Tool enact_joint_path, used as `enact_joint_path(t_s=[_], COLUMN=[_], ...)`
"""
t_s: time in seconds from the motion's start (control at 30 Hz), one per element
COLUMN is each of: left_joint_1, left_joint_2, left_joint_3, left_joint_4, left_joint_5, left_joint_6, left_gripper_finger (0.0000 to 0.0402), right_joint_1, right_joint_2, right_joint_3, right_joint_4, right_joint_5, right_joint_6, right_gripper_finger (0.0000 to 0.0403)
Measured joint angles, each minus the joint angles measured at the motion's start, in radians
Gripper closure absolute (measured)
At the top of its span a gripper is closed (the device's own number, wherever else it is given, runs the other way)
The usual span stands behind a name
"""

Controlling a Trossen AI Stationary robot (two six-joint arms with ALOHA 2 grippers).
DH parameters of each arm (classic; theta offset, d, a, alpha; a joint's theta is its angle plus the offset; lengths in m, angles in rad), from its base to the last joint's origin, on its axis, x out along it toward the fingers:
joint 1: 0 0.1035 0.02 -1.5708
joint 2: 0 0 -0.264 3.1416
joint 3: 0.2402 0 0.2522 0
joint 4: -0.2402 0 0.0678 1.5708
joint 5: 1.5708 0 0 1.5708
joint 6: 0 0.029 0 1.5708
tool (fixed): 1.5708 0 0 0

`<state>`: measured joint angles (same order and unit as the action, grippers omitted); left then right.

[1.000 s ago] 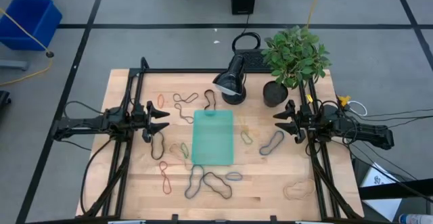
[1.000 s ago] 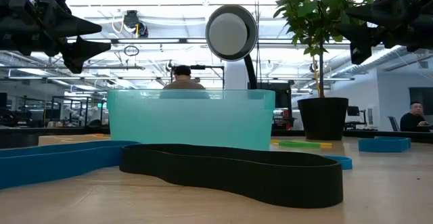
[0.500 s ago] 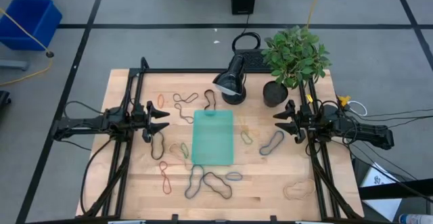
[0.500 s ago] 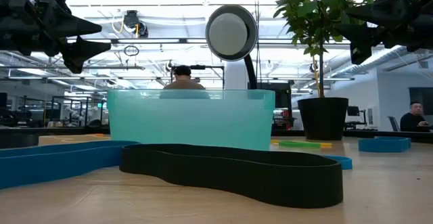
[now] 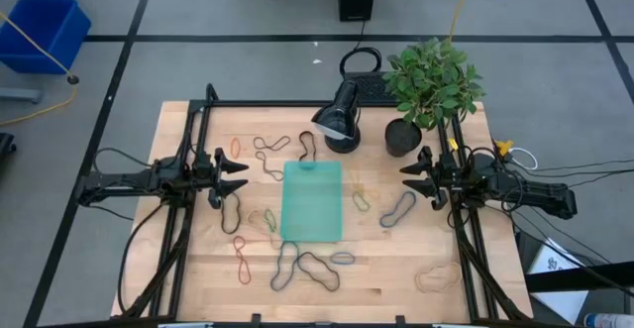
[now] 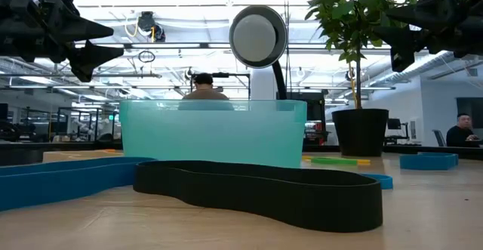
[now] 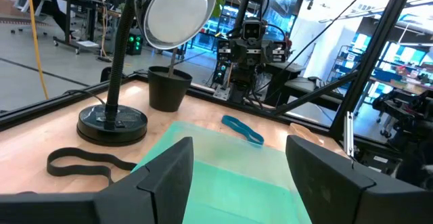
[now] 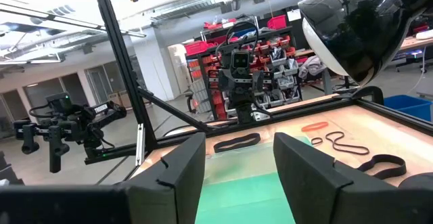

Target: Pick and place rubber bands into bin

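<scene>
Bands lie scattered over the wooden table, all outside the bin, which sits mid-table between the two grippers with nothing visible in it. The left gripper hangs above the table at the bin's left side, jaws apart and empty, pointing across at the bin; from its wrist camera the fingers frame the teal tray straight ahead, with a blue band beyond the tray's far edge and a black band off to one side by the lamp base. A black loop lies just below and beside the left jaws on the table, and an orange one a little farther off.

The right gripper hangs opposite, on the bin's right — jaws likewise apart, holding nothing, aimed back at the tray. Nearest its jaws is a dark band, just under and ahead of them, with a green loop between that and the bin. Its wrist camera shows the tray ahead past the fingers, and black bands and an orange one beyond.

More loops — black, red, blue — lie along the bin's near end, well clear of either gripper. A potted plant stands behind the right gripper's side. From table height a black band lies in front of the bin.
</scene>
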<state>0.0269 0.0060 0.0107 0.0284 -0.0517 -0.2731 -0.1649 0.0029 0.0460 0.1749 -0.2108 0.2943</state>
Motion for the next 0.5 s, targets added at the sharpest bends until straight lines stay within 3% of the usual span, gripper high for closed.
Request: enact_joint_path(t_s=[0.5], left_joint_1=[0.0], left_joint_2=[0.0], left_joint_3=[0.0], left_joint_4=[0.0], left_joint_5=[0.0], left_joint_6=[0.0], left_gripper_finger=[0.016], right_joint_1=[0.0], right_joint_2=[0.0], right_joint_3=[0.0], right_joint_4=[0.001], right_joint_5=[0.052], right_joint_6=[0.0], right_gripper_finger=[0.0234])
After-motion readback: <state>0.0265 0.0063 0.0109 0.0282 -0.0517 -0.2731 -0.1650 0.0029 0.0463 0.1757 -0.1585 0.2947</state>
